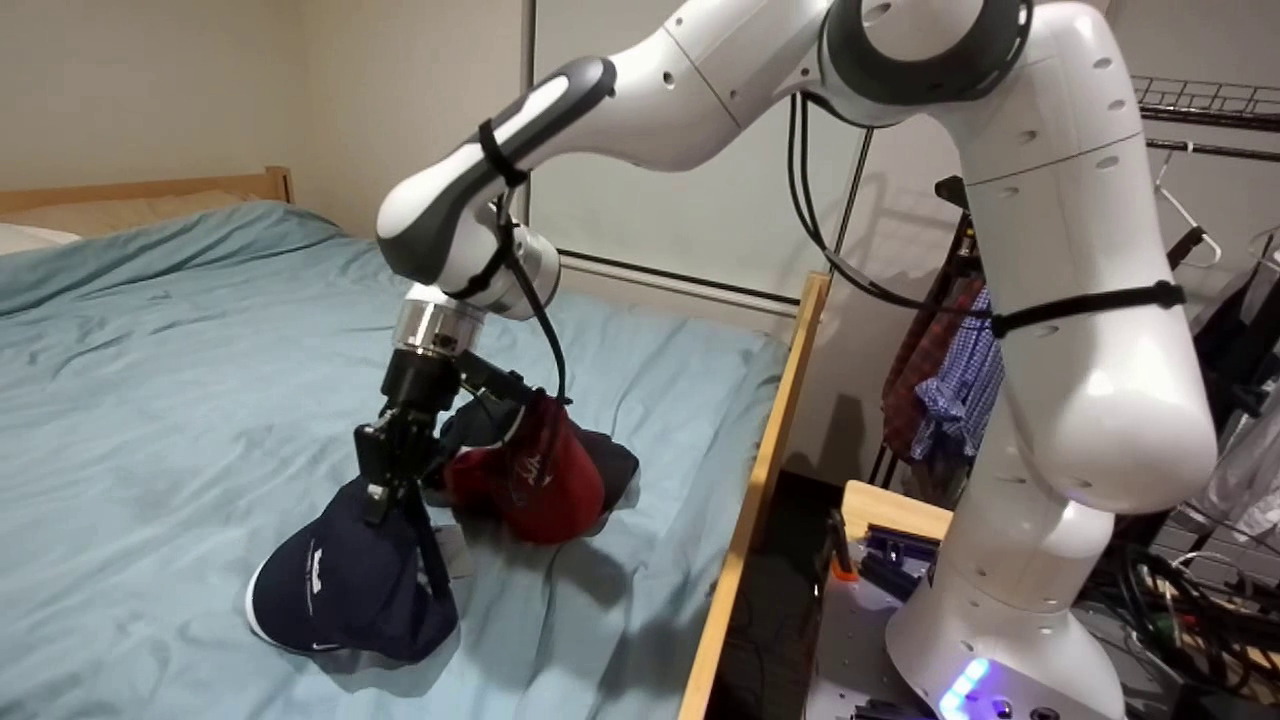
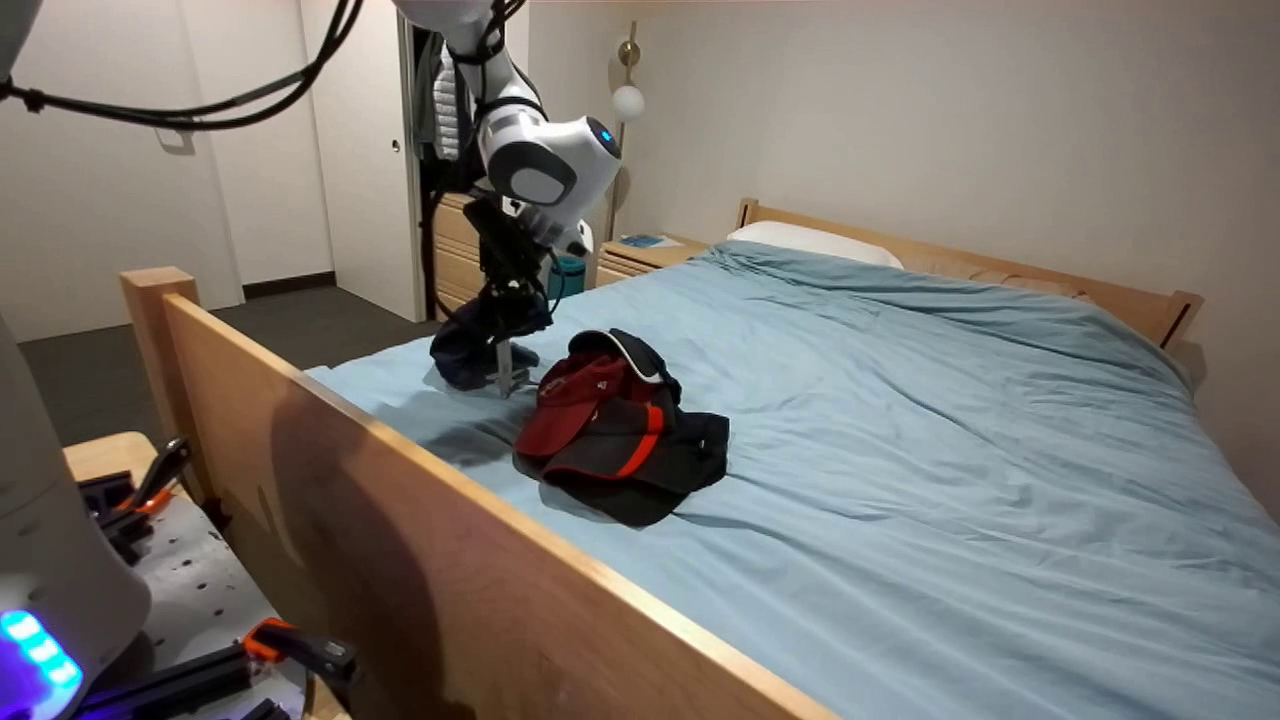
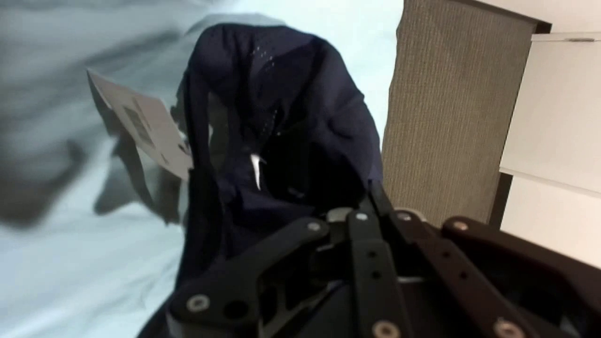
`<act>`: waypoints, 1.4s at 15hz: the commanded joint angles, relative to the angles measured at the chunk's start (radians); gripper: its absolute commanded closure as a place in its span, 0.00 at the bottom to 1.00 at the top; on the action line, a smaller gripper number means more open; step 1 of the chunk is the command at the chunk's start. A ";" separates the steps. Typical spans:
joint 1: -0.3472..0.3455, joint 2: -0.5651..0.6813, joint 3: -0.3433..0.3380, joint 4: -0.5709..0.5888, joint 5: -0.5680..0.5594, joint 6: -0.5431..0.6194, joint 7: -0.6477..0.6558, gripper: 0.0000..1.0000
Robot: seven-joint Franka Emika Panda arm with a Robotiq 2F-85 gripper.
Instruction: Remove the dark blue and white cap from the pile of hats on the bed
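Note:
The dark blue and white cap [image 1: 335,585] is in my gripper [image 1: 385,495], apart from the pile. It has a white brim edge and a small white marking. It also shows in an exterior view [image 2: 462,350] and in the wrist view [image 3: 281,61], where a white tag [image 3: 148,124] hangs beside it. My gripper's fingers [image 3: 371,197] are closed together on the cap's edge. I cannot tell whether the cap touches the sheet. The pile of hats [image 2: 640,430] has a red cap [image 1: 555,485], dark caps and a white-edged one. It lies on the blue-green bed [image 2: 950,430].
The bed's wooden footboard [image 2: 450,480] stands between the robot's base and the mattress. Past the bed's edge is a grey floor [image 3: 446,108] with white doors [image 3: 558,112]. Clothes on a rack [image 1: 950,380] stand behind the arm.

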 commanded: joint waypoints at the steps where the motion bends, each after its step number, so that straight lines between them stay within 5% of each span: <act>1: 0.005 0.046 -0.036 -0.008 0.023 -0.046 -0.019 0.97; 3: 0.005 0.069 -0.051 -0.011 0.030 -0.012 -0.015 0.70; 14: 0.087 -0.083 -0.107 -0.144 -0.072 0.345 0.137 0.02; 17: 0.178 -0.160 -0.205 -0.177 -0.295 0.364 0.364 0.00; 21: 0.315 -0.221 -0.394 -0.125 -0.642 0.187 0.682 0.00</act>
